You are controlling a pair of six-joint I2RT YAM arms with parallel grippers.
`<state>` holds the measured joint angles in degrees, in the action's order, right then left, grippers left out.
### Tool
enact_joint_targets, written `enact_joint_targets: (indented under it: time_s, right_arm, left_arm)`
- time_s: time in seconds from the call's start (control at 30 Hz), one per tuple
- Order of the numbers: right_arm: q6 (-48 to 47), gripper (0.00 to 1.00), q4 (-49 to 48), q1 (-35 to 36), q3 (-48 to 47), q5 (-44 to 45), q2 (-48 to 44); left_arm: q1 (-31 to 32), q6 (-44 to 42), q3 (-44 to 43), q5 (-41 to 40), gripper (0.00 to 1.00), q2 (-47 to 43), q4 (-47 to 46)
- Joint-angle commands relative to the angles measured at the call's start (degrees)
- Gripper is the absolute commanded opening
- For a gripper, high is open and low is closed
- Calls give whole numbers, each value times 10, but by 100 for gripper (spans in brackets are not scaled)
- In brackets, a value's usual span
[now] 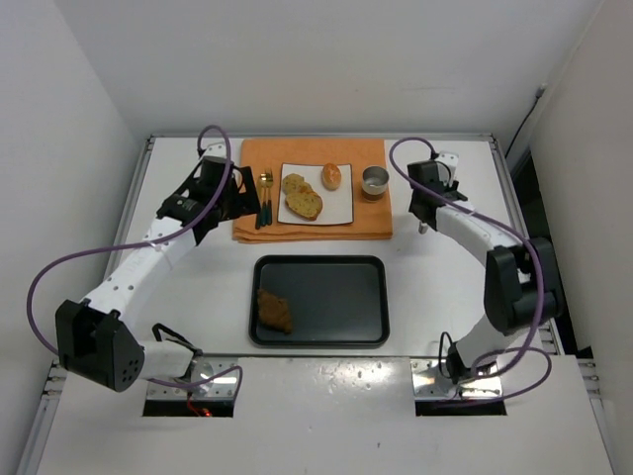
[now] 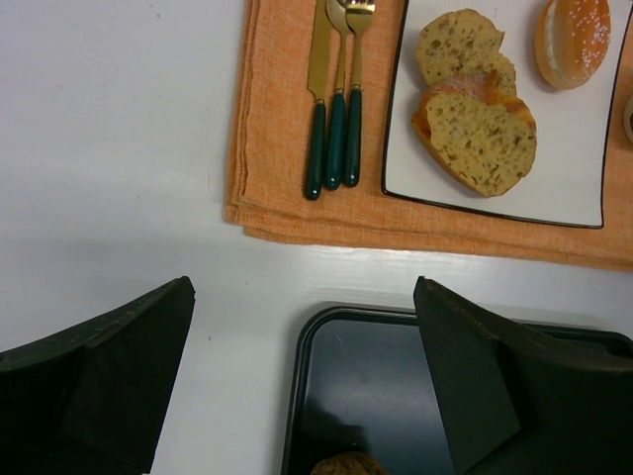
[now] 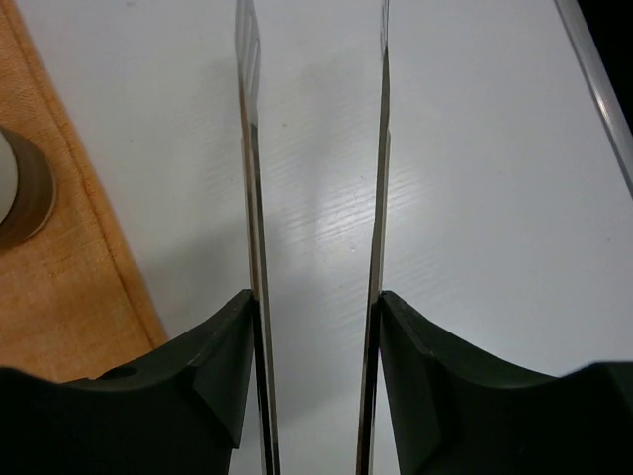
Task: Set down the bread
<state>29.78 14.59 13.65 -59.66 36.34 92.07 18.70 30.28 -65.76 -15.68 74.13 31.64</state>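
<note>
The bread lies on a white square plate (image 1: 341,210) on an orange cloth: a round slice (image 1: 294,183), an oval slice (image 1: 307,204) overlapping it, and a glossy bun (image 1: 331,176). The left wrist view shows the round slice (image 2: 460,45), oval slice (image 2: 480,139) and bun (image 2: 574,40). My left gripper (image 1: 223,203) (image 2: 304,287) is open and empty, over the table just left of the cloth, above the tray's far-left corner. My right gripper (image 1: 425,210) (image 3: 316,307) hangs right of the cloth, half open on thin metal tongs (image 3: 250,148), whose two blades stand apart with nothing between them.
A black tray (image 1: 336,297) sits at mid table with a dark brown lumpy piece (image 1: 274,310) in its left part. Gold cutlery with green handles (image 1: 264,193) lies left of the plate. A small metal cup (image 1: 375,181) stands on the orange cloth (image 1: 313,230) right of the plate.
</note>
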Motion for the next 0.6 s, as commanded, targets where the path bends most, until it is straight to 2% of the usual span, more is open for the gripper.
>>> enact_joint_targets:
  time_s: [0.0, 0.03, 0.07, 0.1, 0.23, 0.27, 0.37, 0.43, 0.57]
  right_arm:
    - [-8, 52, -80, -25, -27, -27, 37]
    - [-8, 55, -85, -30, -27, -27, 49]
    - [-14, 65, -91, -40, -32, -37, 61]
    - [-14, 71, -91, -45, -40, -37, 85]
    - [-9, 82, -84, -62, -47, -43, 108]
    - [0, 89, -67, -62, -52, -43, 108]
    - [20, 100, -25, -62, -57, -43, 59]
    - [33, 100, 8, -62, -75, -51, 31]
    - [88, 100, 155, -62, -103, -51, -23]
  left_arm:
    - [-6, -7, -25, 7, 99, -20, -13]
    - [-6, -7, -25, 7, 99, -20, -13]
    - [-6, -7, -25, 7, 99, -26, -13]
    - [-6, -7, -20, 7, 99, -26, -13]
    - [-6, -7, -20, -5, 99, -31, -13]
    - [-6, -7, -20, -5, 99, -31, -13]
    - [-6, -7, -20, -5, 99, -31, -13]
    - [-6, -7, -20, -5, 99, -26, -13]
    - [-6, -7, -20, -5, 99, -26, -13]
